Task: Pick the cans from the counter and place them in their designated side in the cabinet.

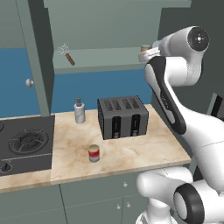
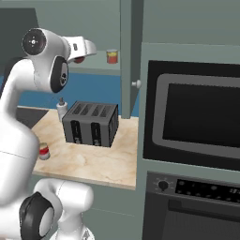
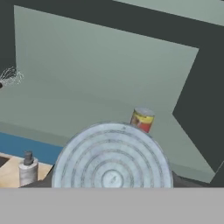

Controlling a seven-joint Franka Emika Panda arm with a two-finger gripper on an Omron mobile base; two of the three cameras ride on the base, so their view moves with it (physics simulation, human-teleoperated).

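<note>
Beige marble counter (image 1: 131, 153) w/ toaster (image 1: 123, 117), red can (image 1: 93, 153) – gripper (image 2: 80, 57) clamped on 2nd can (image 3: 111, 157), cabinet (image 1: 105, 59) shelf.

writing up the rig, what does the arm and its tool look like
A glossy white arm of rounded, bulbous segments, with dark grey bands at the joints and round dark end caps with small pale centre marks. The tool is a small white block. No cables visible.

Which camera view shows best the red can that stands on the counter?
The left base view: the red can stands whole and unblocked on the counter, in front of the toaster. The right base view shows it smaller, partly behind the robot's arm.
</note>
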